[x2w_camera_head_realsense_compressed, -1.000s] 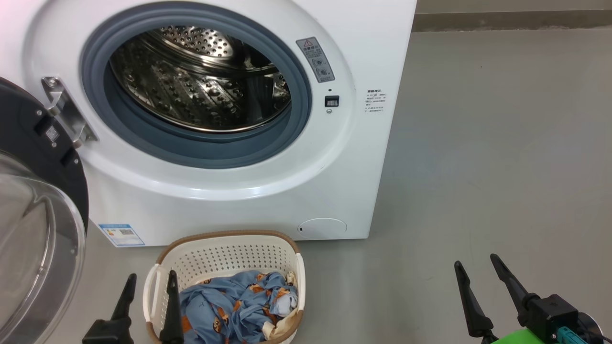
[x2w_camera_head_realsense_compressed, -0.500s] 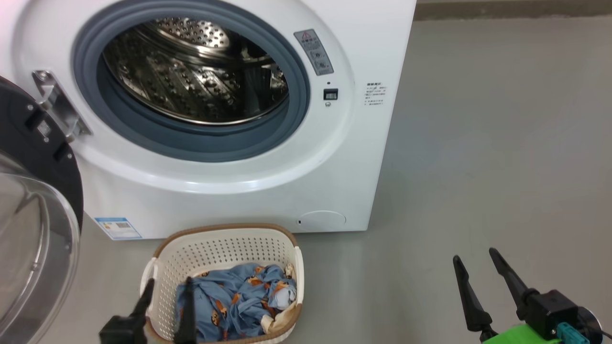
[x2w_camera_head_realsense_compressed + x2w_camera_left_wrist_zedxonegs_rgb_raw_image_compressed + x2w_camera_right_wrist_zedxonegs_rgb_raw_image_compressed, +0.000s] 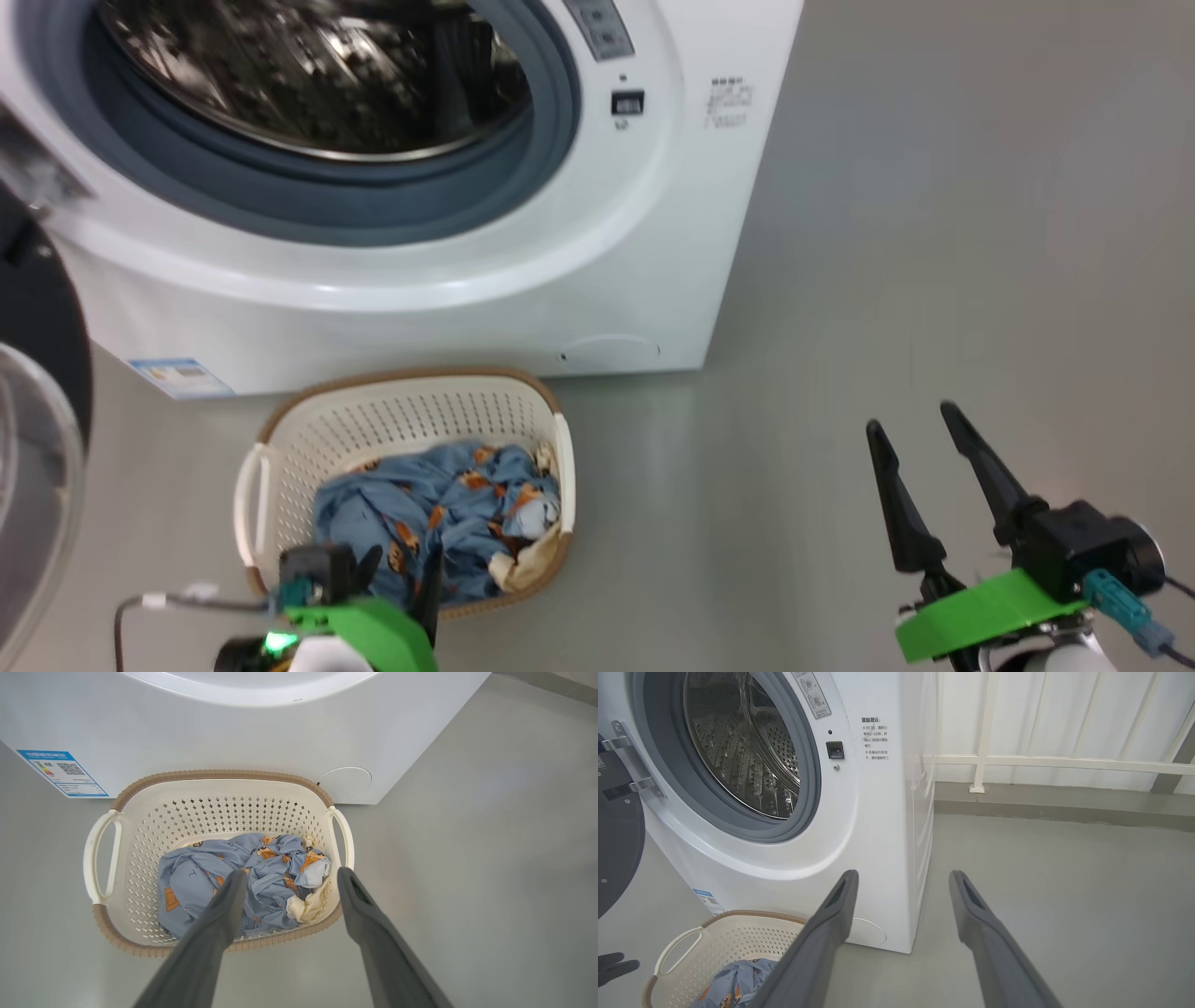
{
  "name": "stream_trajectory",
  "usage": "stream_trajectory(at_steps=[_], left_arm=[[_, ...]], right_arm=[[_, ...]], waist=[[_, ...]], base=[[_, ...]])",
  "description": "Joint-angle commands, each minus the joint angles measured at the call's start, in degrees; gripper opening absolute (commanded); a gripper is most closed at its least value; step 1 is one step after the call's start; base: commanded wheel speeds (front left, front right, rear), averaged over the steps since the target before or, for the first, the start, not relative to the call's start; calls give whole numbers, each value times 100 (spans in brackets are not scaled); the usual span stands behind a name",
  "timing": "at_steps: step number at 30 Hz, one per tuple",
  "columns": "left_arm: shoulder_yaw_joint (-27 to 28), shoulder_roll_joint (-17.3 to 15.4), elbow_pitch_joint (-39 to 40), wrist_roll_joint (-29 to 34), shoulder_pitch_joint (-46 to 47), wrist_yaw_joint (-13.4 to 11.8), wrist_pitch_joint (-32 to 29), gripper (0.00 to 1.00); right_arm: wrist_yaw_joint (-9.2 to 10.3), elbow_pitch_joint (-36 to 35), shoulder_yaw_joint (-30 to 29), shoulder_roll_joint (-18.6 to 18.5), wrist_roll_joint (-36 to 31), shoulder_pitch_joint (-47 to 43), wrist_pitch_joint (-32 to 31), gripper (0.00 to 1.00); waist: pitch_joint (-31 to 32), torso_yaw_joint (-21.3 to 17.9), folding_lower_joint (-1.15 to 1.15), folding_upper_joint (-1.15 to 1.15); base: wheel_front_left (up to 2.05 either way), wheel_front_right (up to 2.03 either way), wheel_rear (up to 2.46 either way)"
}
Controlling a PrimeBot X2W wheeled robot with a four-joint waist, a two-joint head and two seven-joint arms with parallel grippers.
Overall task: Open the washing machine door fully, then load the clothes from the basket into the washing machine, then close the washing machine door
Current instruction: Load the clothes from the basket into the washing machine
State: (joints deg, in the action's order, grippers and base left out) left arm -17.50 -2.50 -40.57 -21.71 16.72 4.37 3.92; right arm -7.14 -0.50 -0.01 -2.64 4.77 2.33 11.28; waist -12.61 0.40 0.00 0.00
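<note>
Left gripper [image 3: 290,873] hangs over the near edge of the basket [image 3: 219,774], jaws spread wide, holding nothing. Inside it the clothes [image 3: 210,877] lie heaped. It sits on the floor [image 3: 934,233] just before the washing machine [image 3: 523,280], whose door [image 3: 37,317] stands swung out at left. Right gripper [image 3: 910,418], likewise spread and empty, hovers well right.

Saw smooth, glossy white panels on the washing machine [image 3: 878,826], matt grey rubber on its gasket [image 3: 808,788], shiny perforated steel in the drum [image 3: 738,756]. Noted a glossy black rim and clear glass on the door [image 3: 42,373], bright bare metal at the hinge [image 3: 639,760]. Found matt cream plastic, full of holes, in the basket [image 3: 224,812], with a brown woven-look rim; soft, crumpled blue cloth in the clothes [image 3: 201,877]. Met smooth matt grey on the floor [image 3: 934,233].
</note>
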Motion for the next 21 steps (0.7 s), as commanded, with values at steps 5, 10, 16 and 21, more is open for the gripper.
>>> stream_trajectory(at_steps=[5, 10, 16, 21], left_arm=[[17, -54, -827, -245, 895, 179, -54, 100], [-169, -45, -1629, -461, 1627, 281, -123, 100], [-275, -106, -2254, -729, 2299, 308, -229, 100], [-349, -361, -2465, -1019, 2709, 310, -312, 100]], right_arm=[[-35, -232, 275, -24, 29, 406, 102, 100], [-35, -246, 413, -24, 124, 710, 185, 100], [-35, -240, 573, -24, 253, 1031, 291, 100], [-35, -279, 691, -24, 362, 1253, 347, 100]], waist=[[-854, -346, 0, 0], [-1430, -628, 0, 0], [-2093, -971, 0, 0], [-2593, -1234, 0, 0]], base=[[0, 0, 0], [0, 0, 0], [0, 0, 0], [0, 0, 0]])
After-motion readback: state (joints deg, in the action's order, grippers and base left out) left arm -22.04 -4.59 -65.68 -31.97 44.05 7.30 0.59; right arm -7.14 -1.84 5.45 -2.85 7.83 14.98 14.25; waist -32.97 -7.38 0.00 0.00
